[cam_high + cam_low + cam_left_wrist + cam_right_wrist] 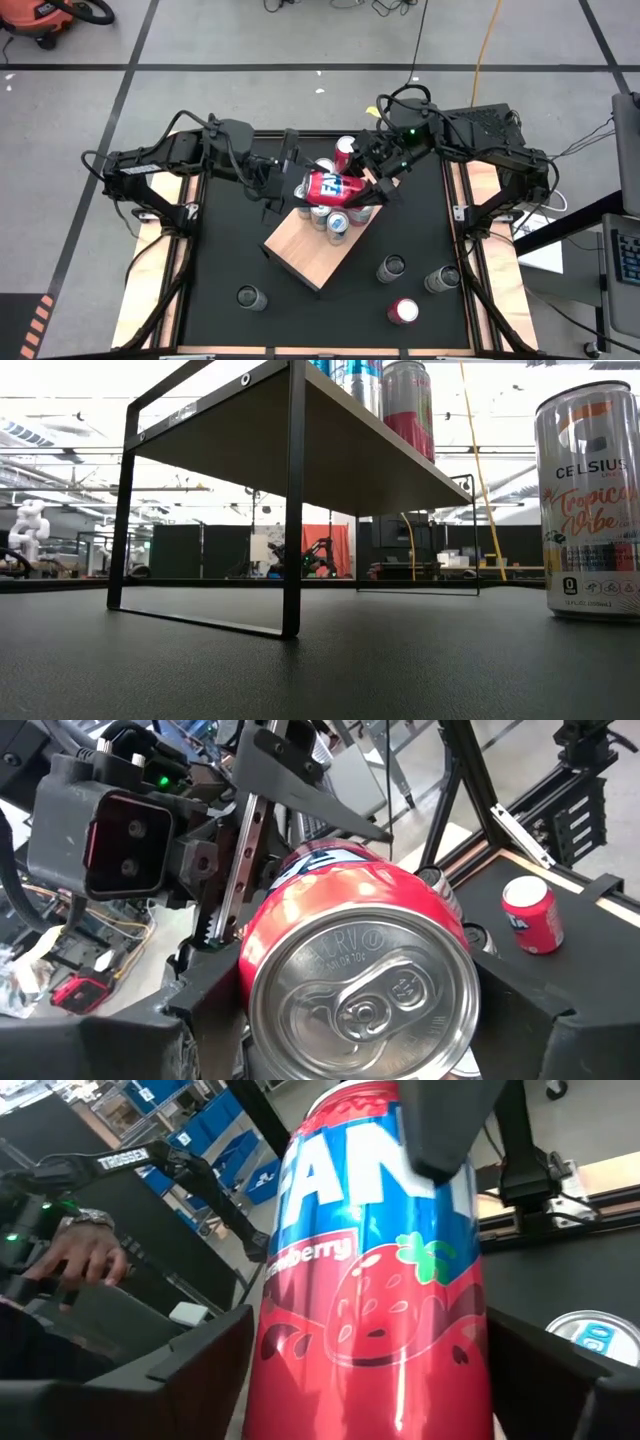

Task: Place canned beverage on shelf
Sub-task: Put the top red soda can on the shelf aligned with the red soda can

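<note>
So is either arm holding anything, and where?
Both jaws flank the red strawberry soda can above the shelf: left at its top end, right around its body.

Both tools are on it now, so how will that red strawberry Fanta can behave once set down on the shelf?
Fanta can lies sideways between left tool and right tool; released so, it would probably roll. Glossy wall likely slippery. Shelf already crowded, so neighbours may tip.

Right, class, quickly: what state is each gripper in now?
Left gripper: closed on the strawberry Fanta can.
Right gripper: at the same can; grip cannot be told.
</note>
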Robot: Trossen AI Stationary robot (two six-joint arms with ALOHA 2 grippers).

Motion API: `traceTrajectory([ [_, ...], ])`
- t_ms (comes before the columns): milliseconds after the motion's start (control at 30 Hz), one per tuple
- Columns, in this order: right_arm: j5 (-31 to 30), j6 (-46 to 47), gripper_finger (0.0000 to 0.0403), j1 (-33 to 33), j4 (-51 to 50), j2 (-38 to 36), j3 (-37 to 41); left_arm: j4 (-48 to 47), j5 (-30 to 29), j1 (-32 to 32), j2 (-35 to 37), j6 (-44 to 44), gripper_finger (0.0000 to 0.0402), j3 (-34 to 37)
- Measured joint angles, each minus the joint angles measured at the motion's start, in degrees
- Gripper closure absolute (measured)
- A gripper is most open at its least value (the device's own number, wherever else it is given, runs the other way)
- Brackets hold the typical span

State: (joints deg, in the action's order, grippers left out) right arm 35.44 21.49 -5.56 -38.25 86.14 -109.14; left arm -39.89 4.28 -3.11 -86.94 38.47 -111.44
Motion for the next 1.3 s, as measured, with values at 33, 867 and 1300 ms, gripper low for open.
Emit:
traceTrajectory([
  [33,0.7,0.1,0.0062,0.0,0.0,0.1,0.0,0.0,0.1,0.0,0.0,-0.2,0.0116,0.0],
  [867,5.4,3.5,0.0100,0.0,-0.2,1.6,0.0,0.6,0.1,0.0,-1.0,-0.7,0.0113,0.0],
  [1300,5.8,2.0,0.0129,-2.5,0.1,0.8,0.0,2.1,-8.6,-0.5,-0.7,-9.3,0.0015,-0.2],
])
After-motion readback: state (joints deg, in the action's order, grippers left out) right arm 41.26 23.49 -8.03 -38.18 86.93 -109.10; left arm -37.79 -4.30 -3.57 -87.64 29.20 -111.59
